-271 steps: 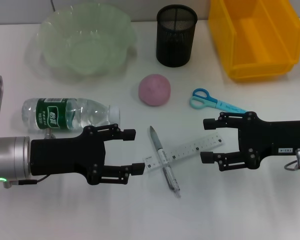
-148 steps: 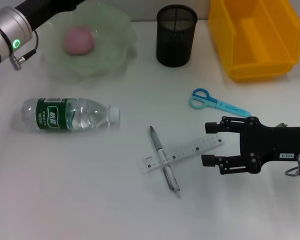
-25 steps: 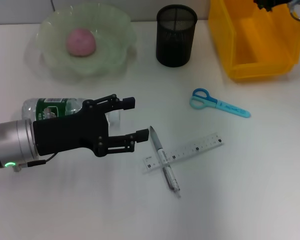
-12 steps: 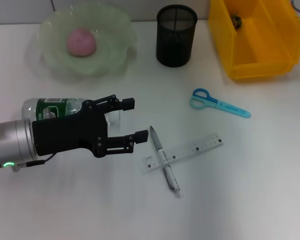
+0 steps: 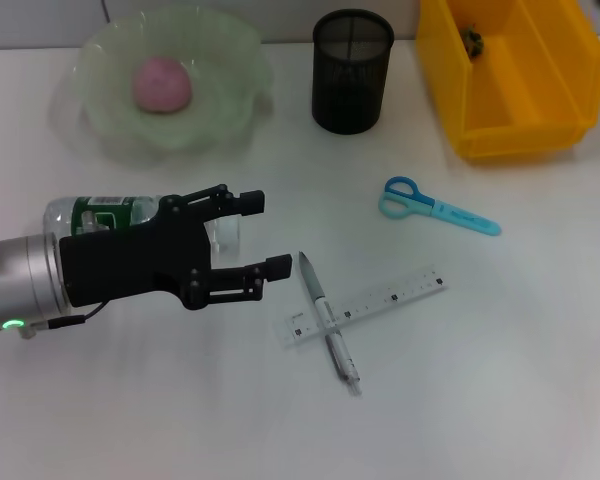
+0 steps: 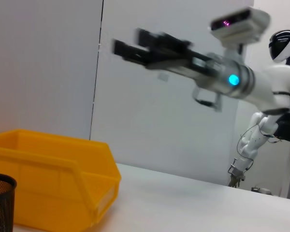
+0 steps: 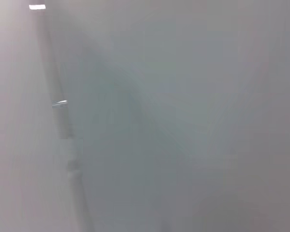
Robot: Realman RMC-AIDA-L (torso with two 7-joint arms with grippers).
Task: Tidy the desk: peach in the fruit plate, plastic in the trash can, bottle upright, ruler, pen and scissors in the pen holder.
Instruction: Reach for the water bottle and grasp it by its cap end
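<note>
The clear bottle (image 5: 110, 222) with a green label lies on its side at the left. My left gripper (image 5: 265, 232) is open just above its cap end, fingers pointing right. The pink peach (image 5: 160, 82) sits in the green fruit plate (image 5: 242, 60). A small dark piece of plastic (image 5: 471, 40) lies in the yellow trash can (image 5: 510, 110). The blue scissors (image 5: 435, 206), clear ruler (image 5: 380, 300) and silver pen (image 5: 328, 320) lie on the desk, the pen across the ruler. The black mesh pen holder (image 5: 352, 70) stands at the back. My right gripper (image 6: 126, 39) is raised high, open and holding nothing.
The white desk has free room in front and at the right. The left wrist view shows the yellow trash can (image 6: 53, 183) and the pen holder's rim (image 6: 0, 193). The right wrist view shows only a blank grey surface.
My right gripper has left the head view from above the trash can, and the dark plastic now lies inside it. My left gripper has shifted slightly back toward the bottle's cap.
</note>
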